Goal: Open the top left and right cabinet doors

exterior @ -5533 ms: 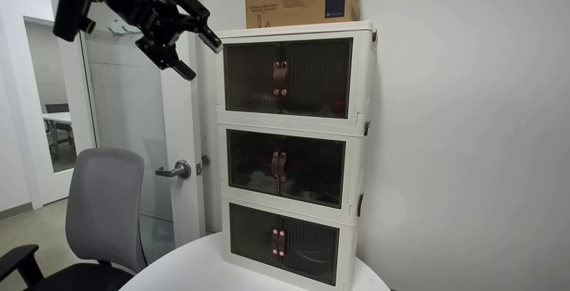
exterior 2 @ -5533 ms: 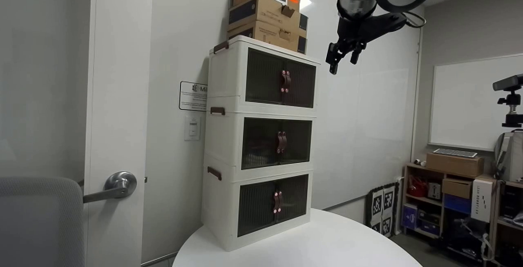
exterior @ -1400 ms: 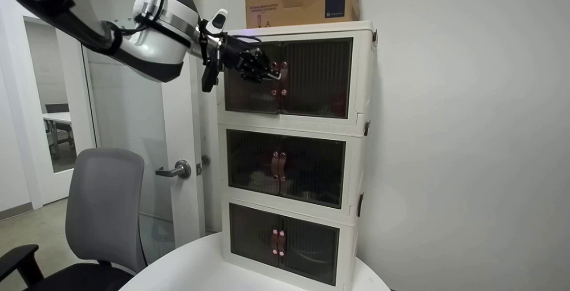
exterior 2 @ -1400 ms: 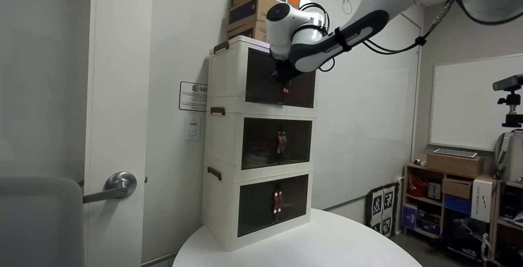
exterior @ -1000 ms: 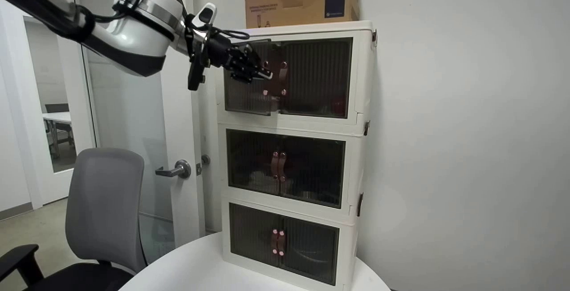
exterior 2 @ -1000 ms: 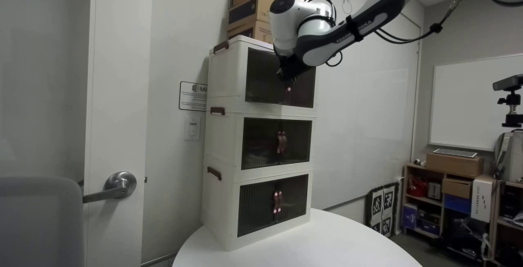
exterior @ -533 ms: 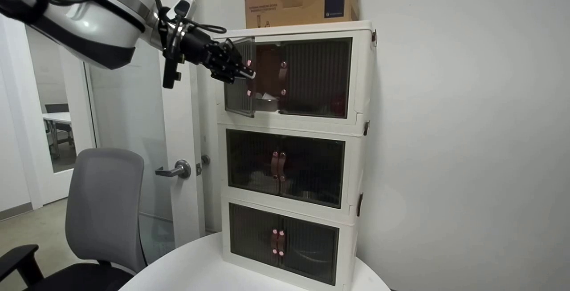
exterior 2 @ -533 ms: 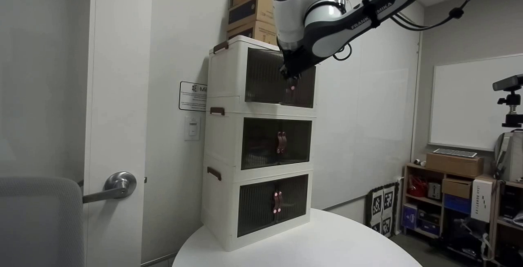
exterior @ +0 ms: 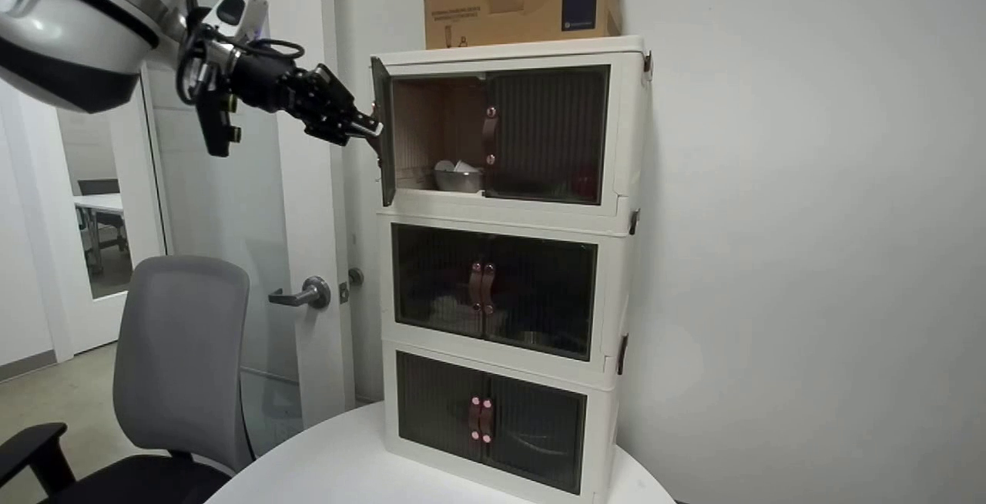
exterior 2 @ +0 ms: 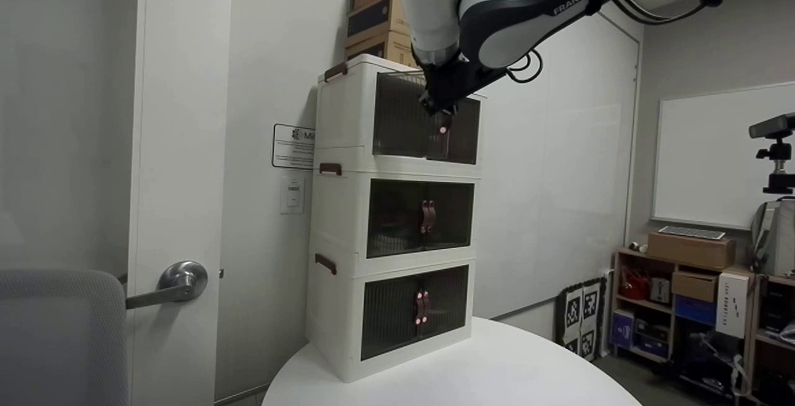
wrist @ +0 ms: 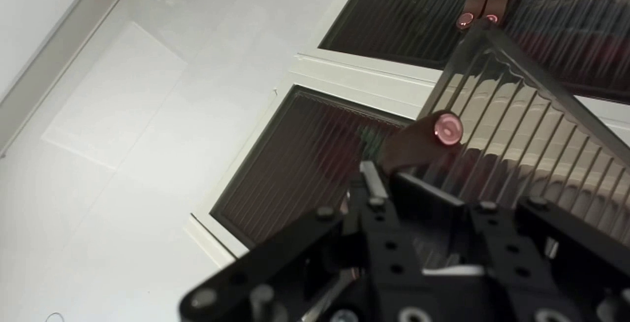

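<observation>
The top left cabinet door (exterior: 385,134), a dark ribbed see-through panel, stands swung out from the cabinet's uppermost tier, almost edge-on in an exterior view. My gripper (exterior: 370,128) is at its outer edge. In the wrist view, the brown strap handle (wrist: 416,147) with a pink rivet runs down between the tips of my gripper (wrist: 386,172), which is shut on it. The top right door (exterior: 551,134) lies flush in its frame, with its own strap handle (exterior: 490,136) at its left edge. The arm covers part of this tier in an exterior view.
A metal bowl (exterior: 460,180) with white pieces sits inside the exposed left half. Middle-tier doors (exterior: 539,296) and bottom-tier doors (exterior: 539,431) are closed. Cardboard boxes (exterior: 516,11) are stacked on the cabinet. Left stand a glass door's lever handle (exterior: 300,296) and a grey chair (exterior: 181,350).
From standing open away from the cabinet, my gripper has come to hold the left handle. It has then drawn back, swinging the top left door from flush to far outward.
</observation>
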`<state>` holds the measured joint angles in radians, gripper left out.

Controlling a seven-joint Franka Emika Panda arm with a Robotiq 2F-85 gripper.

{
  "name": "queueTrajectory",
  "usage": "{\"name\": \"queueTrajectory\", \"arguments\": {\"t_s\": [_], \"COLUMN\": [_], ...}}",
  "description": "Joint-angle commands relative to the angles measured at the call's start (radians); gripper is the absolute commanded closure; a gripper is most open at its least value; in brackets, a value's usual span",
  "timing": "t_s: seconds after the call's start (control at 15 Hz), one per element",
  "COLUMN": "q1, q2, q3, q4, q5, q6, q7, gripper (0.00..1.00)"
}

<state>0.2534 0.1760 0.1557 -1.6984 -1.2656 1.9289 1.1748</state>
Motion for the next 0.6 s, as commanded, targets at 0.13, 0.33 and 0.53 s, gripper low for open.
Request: {"name": "queueTrajectory", "arguments": {"t_s": [0.13, 0.33, 0.53], "q1": [0.112, 0.157, 0.185], "q2": [0.075, 0.158, 0.233], "q3": [0.085, 0.109, 0.111], "q4": [-0.025, 0.044, 0.124], "q5": [-0.072, -0.129, -0.173], "q6": [-0.251, -0.358, -0.441], "q7": [0.225, 0.282, 0.289], "gripper": [0.98, 0.98, 0.98]}}
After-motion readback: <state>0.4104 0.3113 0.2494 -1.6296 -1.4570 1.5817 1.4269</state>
